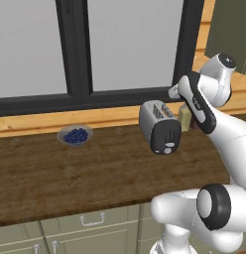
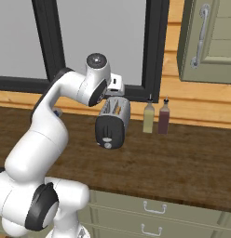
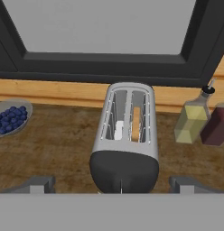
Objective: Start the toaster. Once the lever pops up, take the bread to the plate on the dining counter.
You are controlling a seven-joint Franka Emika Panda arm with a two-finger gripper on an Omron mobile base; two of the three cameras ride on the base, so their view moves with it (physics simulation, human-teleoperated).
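The pincer hangs wide open above the dark end panel of the toaster — gripping nothing. The toaster stands on the brown table under the window, the bread upright in its right slot — bottles beside it.

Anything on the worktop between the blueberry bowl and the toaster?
No. In the left base view, only bare wood worktop lies between the blueberry bowl and the toaster.
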